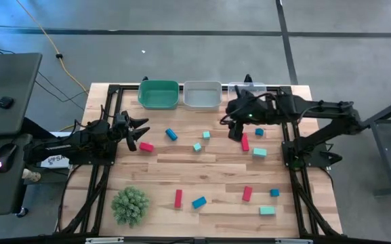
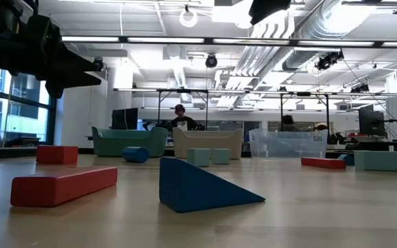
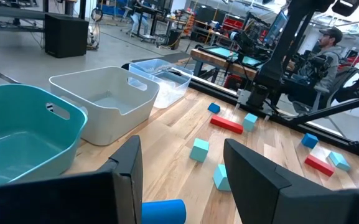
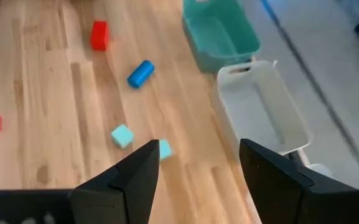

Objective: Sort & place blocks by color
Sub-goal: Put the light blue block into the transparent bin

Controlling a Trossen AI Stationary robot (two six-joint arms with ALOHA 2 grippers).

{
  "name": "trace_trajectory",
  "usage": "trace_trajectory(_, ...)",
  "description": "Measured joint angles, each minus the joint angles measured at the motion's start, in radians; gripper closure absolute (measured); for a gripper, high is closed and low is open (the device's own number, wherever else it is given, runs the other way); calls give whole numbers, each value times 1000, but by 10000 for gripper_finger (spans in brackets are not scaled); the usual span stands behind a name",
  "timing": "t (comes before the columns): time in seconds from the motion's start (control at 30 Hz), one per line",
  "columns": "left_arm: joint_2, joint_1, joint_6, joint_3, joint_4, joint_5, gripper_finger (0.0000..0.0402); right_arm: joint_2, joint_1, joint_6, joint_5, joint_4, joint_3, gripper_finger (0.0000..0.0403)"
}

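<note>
You are looking down on a pale wood-plank surface (image 1: pixel 209 169) set in a black frame on a grey concrete floor (image 1: pixel 181 47). At its twelve o'clock edge stand three bins in a row: a green bin (image 1: pixel 158 94), a grey bin (image 1: pixel 202 95) and a clear bin (image 1: pixel 246 89). None of the blocks (image 1: pixel 198 202) lies in a bin; they are scattered over the wood, red, blue and mint. A red one (image 1: pixel 146 146) and a blue cylinder (image 1: pixel 171 134) lie toward nine o'clock, two mint cubes (image 1: pixel 197 146) near the middle, a red bar (image 1: pixel 245 142) and a mint block (image 1: pixel 259 152) toward two o'clock, and a loose row of red, blue and mint pieces along five to six o'clock. A green spiky ball (image 1: pixel 129 205) sits at seven o'clock.

Your left hand (image 1: pixel 141 131) hangs at nine o'clock just beside the red block, fingers released and empty. Your right hand (image 1: pixel 230 120) hangs near one o'clock, just in front of the grey and clear bins, also released and empty.

Beyond the surface the low view shows a workshop with ceiling ducts (image 2: pixel 336 34), strip lights and seated people (image 2: pixel 179 117) at desks. A yellow cable (image 1: pixel 46 37) trails across the floor.
</note>
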Motion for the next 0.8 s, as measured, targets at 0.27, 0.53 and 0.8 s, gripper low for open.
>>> trace_trajectory(0.27,0,0,0,0,0,0,254,86,-59,-12,-80,-9,21,189)
trace_trajectory(0.53,0,0,11,0,0,0,254,187,-104,-120,-232,-5,20,189)
trace_trajectory(0.8,0,0,112,0,0,0,254,331,-110,-304,-285,15,19,189)
